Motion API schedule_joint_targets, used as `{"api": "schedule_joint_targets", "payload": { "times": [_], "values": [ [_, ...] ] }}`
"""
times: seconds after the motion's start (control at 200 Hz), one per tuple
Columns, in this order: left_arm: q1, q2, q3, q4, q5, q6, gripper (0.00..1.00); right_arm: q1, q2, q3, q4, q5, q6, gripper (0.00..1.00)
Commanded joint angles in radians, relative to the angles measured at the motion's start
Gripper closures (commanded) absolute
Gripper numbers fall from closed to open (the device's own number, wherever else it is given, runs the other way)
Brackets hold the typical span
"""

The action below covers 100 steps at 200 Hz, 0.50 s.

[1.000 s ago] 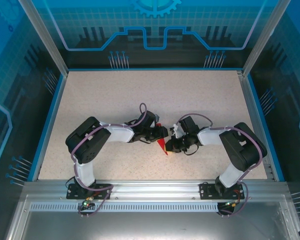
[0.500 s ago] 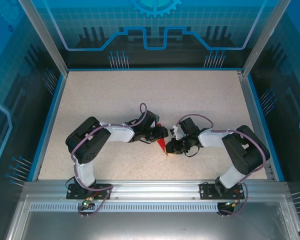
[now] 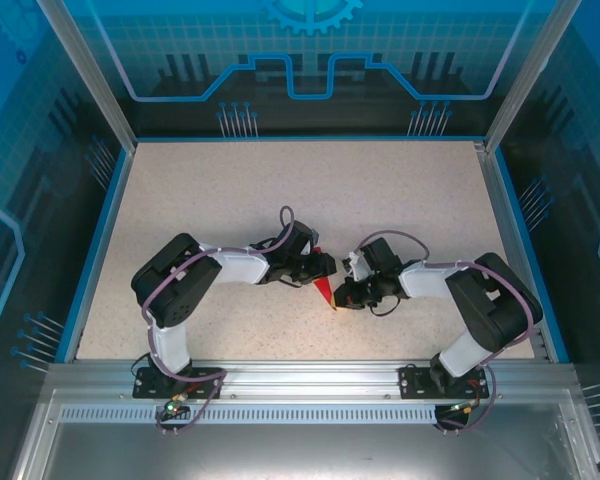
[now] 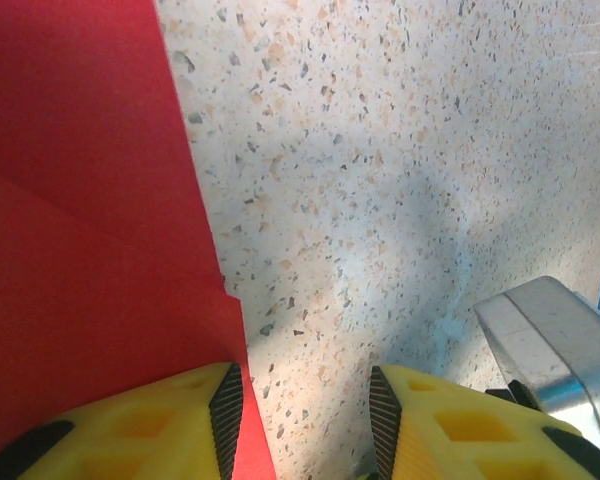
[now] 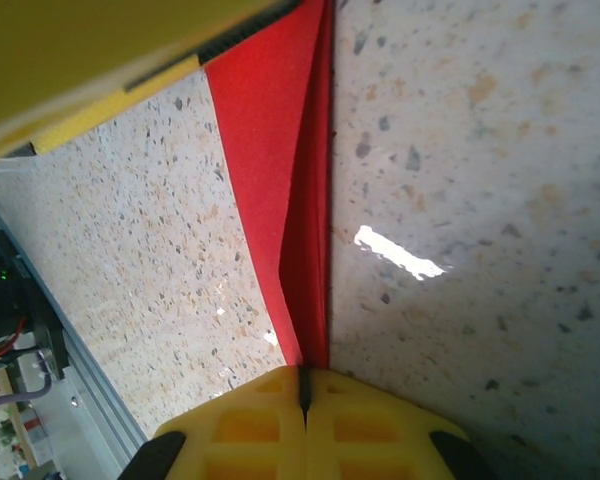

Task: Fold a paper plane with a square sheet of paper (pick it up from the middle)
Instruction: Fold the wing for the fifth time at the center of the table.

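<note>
Creasing the red paper sheet [image 3: 326,292], mid-fold on speckled table [image 3: 230,200].
R gripper [image 5: 303,388] is clamped shut on the sheet's narrow tip, prob. to sharpen the crease (thin, matte, layered flaps); L gripper [image 4: 302,410] parted, holding nothing, one finger over the sheet's edge, likely pinning it.

1 overhead, 2 close wrist views share paper [image 3: 324,290].

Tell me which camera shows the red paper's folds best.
The right wrist view: the red paper runs up mid-frame, its layered flaps tapering into the shut right pincer. The left wrist view shows a flat red expanse with one crease; the top view, a small sliver.
</note>
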State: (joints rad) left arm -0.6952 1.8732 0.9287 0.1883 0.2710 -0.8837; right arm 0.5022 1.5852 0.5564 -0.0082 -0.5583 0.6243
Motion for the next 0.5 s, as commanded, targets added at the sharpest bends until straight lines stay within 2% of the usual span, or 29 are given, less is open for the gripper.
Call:
{"api": "schedule_joint_targets", "payload": {
  "times": [0.0, 0.11, 0.255, 0.495],
  "values": [
    [0.000, 0.012, 0.007, -0.078, -0.019, 0.025, 0.58, -0.040, -0.038, -0.057, -0.020, -0.014, 0.036, 0.93],
    [-0.001, 0.014, 0.008, -0.084, -0.022, 0.023, 0.58, -0.061, -0.111, -0.066, -0.016, -0.023, 0.044, 0.89],
    [0.000, 0.018, 0.013, -0.090, -0.020, 0.020, 0.58, -0.054, -0.149, -0.062, 0.062, -0.092, 0.087, 0.91],
    [0.000, 0.023, 0.019, -0.096, -0.018, 0.021, 0.59, -0.015, -0.081, -0.031, 0.165, -0.127, 0.150, 0.95]
  ]
}}
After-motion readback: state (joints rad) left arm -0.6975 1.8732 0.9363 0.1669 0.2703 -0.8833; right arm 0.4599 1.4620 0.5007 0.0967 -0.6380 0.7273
